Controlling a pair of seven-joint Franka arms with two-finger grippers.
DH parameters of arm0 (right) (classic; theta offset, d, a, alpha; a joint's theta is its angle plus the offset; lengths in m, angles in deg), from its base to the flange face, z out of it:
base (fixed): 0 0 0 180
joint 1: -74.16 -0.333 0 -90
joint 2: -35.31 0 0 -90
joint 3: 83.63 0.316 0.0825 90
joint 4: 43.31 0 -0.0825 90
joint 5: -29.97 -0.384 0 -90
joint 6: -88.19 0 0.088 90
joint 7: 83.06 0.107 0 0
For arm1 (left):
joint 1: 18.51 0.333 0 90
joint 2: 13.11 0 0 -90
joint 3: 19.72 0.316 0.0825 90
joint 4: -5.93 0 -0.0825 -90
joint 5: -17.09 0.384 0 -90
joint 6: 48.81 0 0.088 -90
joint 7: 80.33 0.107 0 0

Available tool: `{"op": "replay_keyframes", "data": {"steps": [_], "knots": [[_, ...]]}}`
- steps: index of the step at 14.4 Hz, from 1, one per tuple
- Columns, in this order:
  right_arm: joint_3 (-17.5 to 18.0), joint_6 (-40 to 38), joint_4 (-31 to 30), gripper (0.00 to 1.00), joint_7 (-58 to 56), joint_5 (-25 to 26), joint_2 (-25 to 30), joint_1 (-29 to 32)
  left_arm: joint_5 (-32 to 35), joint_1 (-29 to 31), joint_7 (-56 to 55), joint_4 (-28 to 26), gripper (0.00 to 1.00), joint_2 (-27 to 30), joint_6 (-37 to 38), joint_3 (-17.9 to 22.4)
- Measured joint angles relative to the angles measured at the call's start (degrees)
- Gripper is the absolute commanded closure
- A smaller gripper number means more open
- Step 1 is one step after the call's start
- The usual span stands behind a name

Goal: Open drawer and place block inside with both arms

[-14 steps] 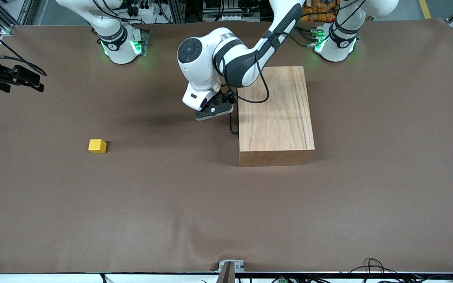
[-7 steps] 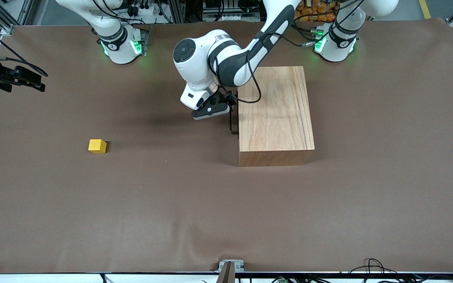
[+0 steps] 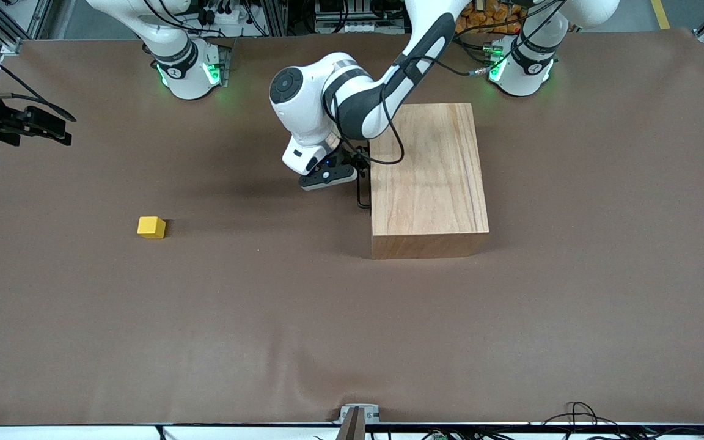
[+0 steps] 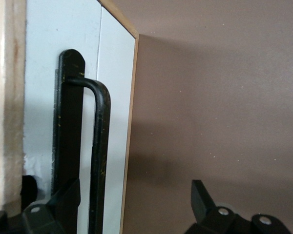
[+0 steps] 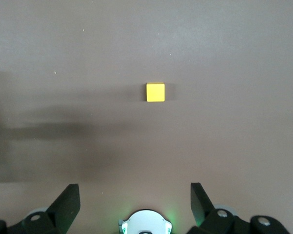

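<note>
Presently, findings by view.

Front view
- Box (image 3: pixel 428 171): plain light wood, resting on the table (image 3: pixel 327 318) near the left arm's base; drawer shut, flush with the box.
- Handle (image 3: pixel 361 194): black wire, on the box face turned toward the right arm's end of the table.
- Left gripper (image 3: pixel 352 170): down at the handle, close against the drawer front.
- Block (image 3: pixel 151 227): yellow, alone on the table, well apart from the box, toward the right arm's end.
- Right gripper (image 3: pixel 52 128): raised over the table edge at the right arm's end, waiting.

Left wrist view
- Drawer (image 4: pixel 115 97): white front, closed.
- Handle (image 4: pixel 100 146): upper bar passes between the fingers.
- Left gripper (image 4: pixel 136 204): fingers spread wide; one finger (image 4: pixel 68 200) lies against the drawer front beside the handle's mount, the other is clear over the table. Nothing clamped.

Right wrist view
- Block (image 5: pixel 155 92): lying flat on the table, in the open.
- Right gripper (image 5: pixel 135 202): fingers parted, holding nothing, high above the block.
</note>
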Motion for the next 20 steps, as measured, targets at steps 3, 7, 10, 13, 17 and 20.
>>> {"op": "replay_keyframes", "data": {"steps": [3, 7, 10, 13, 17, 20], "knots": [[-0.07, 0.14, 0.01, 0.00, 0.00, 0.02, 0.00, 0.00, 1.47, -0.27, 0.10, 0.15, 0.00, -0.81, -0.01, -0.07], [-0.07, 0.14, 0.00, 0.00, 0.00, 0.02, 0.00, 0.00, 1.64, -0.62, 0.14, 0.17, 0.00, -1.23, -1.66, -0.04], [-0.05, 0.14, -0.20, 0.00, 0.00, 0.02, 0.00, 0.00, 1.64, -0.61, 0.13, 0.17, 0.00, -1.24, -4.49, 0.00], [-0.05, 0.14, -0.92, 0.00, 0.00, 0.02, -0.01, 0.00, 1.64, -0.61, 0.13, 0.17, 0.00, -1.30, -6.79, -0.02], [-0.09, 0.24, -1.27, 0.00, 0.00, 0.05, -0.01, 0.00, 1.64, -0.63, 0.13, 0.16, 0.00, -1.56, -10.62, -0.19], [-0.08, 0.98, -1.27, 0.00, 0.00, 0.05, -0.01, 0.00, 1.64, -0.67, 0.13, 0.16, 0.00, -1.85, -13.08, -0.48]]}}
